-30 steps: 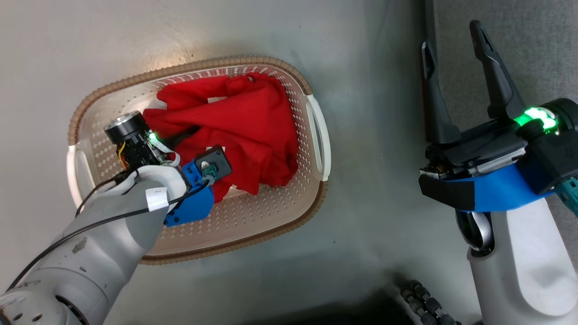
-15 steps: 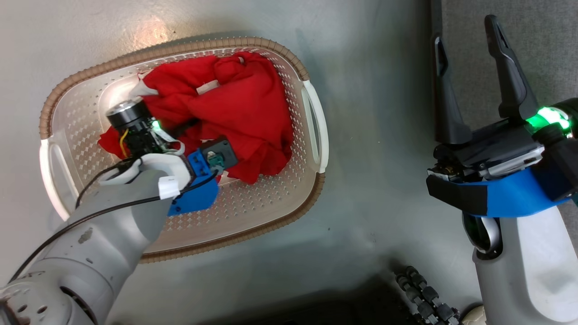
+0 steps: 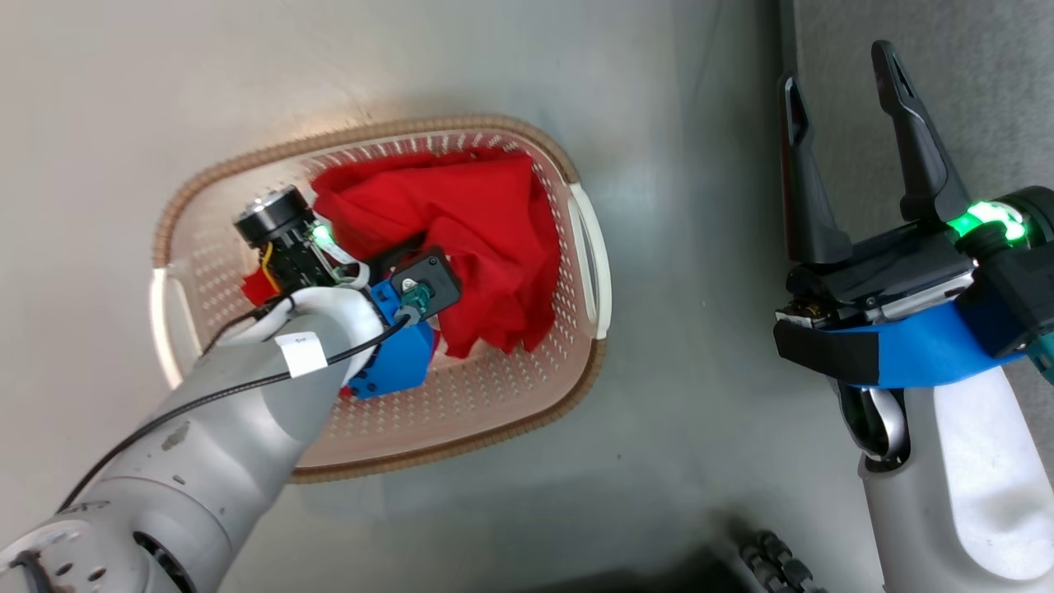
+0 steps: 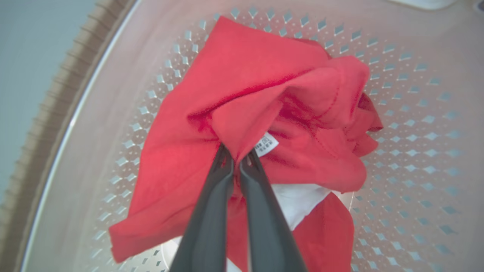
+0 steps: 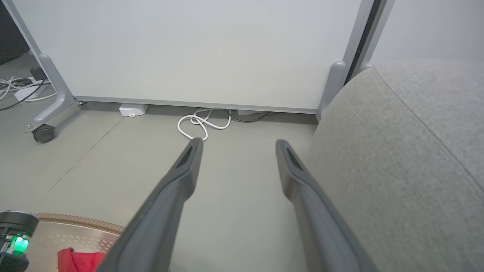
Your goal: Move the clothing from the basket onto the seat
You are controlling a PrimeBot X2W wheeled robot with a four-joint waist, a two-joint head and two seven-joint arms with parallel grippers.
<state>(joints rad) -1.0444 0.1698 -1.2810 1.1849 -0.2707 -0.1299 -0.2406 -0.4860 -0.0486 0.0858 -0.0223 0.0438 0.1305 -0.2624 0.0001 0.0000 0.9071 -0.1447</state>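
The clothing (image 3: pixel 486 239) is bright red with a small white label (image 4: pixel 266 144), and the basket (image 3: pixel 494 395) is cream-white, patterned with rows of diamond-shaped holes under a brown ribbed rim (image 4: pixel 49 113). The seat (image 5: pixel 397 158) is flecked light grey, the floor (image 3: pixel 412 66) a plain dull grey, and my left gripper (image 4: pixel 236 155) and right gripper (image 3: pixel 836 74) are dark charcoal.

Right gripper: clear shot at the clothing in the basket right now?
Likely yes: the right gripper is open, with bare floor between it and the basket. The left gripper, shut on the clothing, crowds only the other side.
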